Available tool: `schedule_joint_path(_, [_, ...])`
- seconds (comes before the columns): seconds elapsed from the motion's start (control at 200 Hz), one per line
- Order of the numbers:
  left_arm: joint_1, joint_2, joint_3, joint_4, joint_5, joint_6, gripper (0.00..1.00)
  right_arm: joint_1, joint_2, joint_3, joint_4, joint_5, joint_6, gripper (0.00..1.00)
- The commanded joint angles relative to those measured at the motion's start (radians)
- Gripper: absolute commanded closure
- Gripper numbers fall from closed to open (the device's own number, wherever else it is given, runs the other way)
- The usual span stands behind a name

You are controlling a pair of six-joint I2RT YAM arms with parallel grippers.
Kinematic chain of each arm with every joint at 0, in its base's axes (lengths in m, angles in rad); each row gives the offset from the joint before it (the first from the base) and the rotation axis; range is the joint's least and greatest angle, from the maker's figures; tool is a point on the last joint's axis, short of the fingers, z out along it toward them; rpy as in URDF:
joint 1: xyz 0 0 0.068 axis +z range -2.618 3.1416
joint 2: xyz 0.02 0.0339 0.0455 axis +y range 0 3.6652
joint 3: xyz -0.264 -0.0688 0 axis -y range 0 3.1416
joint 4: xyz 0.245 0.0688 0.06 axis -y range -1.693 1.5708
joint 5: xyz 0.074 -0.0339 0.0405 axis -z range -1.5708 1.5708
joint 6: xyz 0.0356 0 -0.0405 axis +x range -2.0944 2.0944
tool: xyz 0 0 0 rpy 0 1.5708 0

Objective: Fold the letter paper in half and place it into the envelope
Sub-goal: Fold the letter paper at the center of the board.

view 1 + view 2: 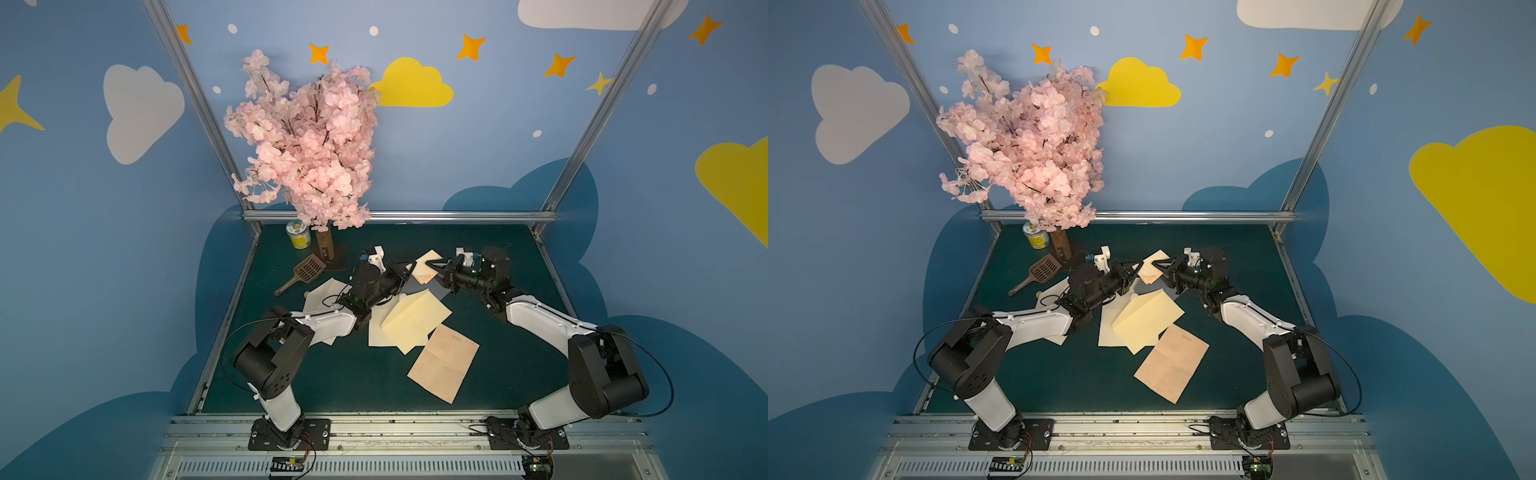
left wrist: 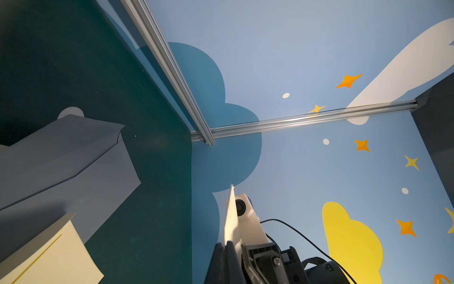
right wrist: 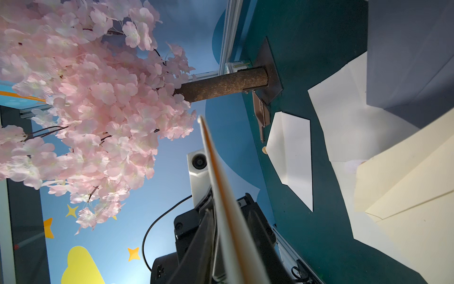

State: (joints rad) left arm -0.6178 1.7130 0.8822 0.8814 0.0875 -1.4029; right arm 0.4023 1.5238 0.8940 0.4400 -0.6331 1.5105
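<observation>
You see the left jaws pinching one side of the folded letter paper (image 1: 424,270), held aloft; the right jaws straddle its other side, grip unconfirmed. Its long axis runs crosswise to the line between the jaws; the envelope (image 1: 415,322) lies on the surface (image 1: 498,374) beneath.

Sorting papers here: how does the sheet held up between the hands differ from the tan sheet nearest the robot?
The held sheet is pale and raised, gripped by the left hand with the right hand at it; the tan sheet is darker, flat and untouched. The held sheet looks smaller than the tan sheet. Both are paper.
</observation>
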Motion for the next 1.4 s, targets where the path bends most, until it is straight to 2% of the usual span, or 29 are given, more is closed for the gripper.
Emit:
schedule_joint_path(0.0, [-0.007,-0.006,-0.003,0.070,-0.061,-0.011,0.97,0.016,-0.034,-0.003,0.017,0.040,-0.007,0.77])
schedule_joint_path(0.17, [-0.022,-0.006,-0.008,0.073,-0.087,-0.006,0.97,0.018,-0.041,0.001,-0.006,0.047,-0.021,0.87])
schedule_joint_path(0.305, [-0.028,0.008,-0.003,0.091,-0.088,-0.016,0.97,0.012,-0.051,0.007,-0.032,0.061,-0.042,0.87])
schedule_joint_path(0.4, [-0.030,0.016,-0.002,0.100,-0.076,-0.023,0.97,0.003,-0.043,0.019,-0.040,0.045,-0.051,1.00])
schedule_joint_path(0.446, [-0.028,0.019,0.007,0.087,-0.059,-0.021,0.97,-0.004,-0.043,0.025,-0.060,0.036,-0.061,1.00])
schedule_joint_path(0.496, [-0.023,0.014,0.019,0.051,-0.027,-0.008,0.81,-0.014,-0.048,0.037,-0.097,0.022,-0.083,1.00])
schedule_joint_path(0.606, [-0.012,-0.049,0.060,-0.164,0.035,0.083,0.27,-0.044,-0.070,0.081,-0.243,-0.033,-0.187,1.00])
schedule_joint_path(0.661, [-0.004,-0.085,0.085,-0.309,0.051,0.151,0.10,-0.062,-0.081,0.098,-0.306,-0.064,-0.240,1.00])
schedule_joint_path(0.716, [0.005,-0.114,0.109,-0.438,0.074,0.227,0.00,-0.074,-0.098,0.112,-0.373,-0.085,-0.304,1.00])
schedule_joint_path(0.821, [0.028,-0.163,0.114,-0.580,0.117,0.369,0.00,-0.091,-0.133,0.133,-0.502,-0.115,-0.412,1.00])
schedule_joint_path(1.056, [0.057,-0.239,0.131,-0.867,0.112,0.713,0.00,-0.122,-0.199,0.185,-0.759,-0.160,-0.622,1.00])
schedule_joint_path(1.206, [0.067,-0.238,0.162,-0.992,0.112,0.942,0.00,-0.127,-0.246,0.191,-0.856,-0.160,-0.688,1.00])
schedule_joint_path(1.392, [0.081,-0.187,0.201,-1.093,0.115,1.111,0.04,-0.130,-0.269,0.208,-0.965,-0.165,-0.753,1.00])
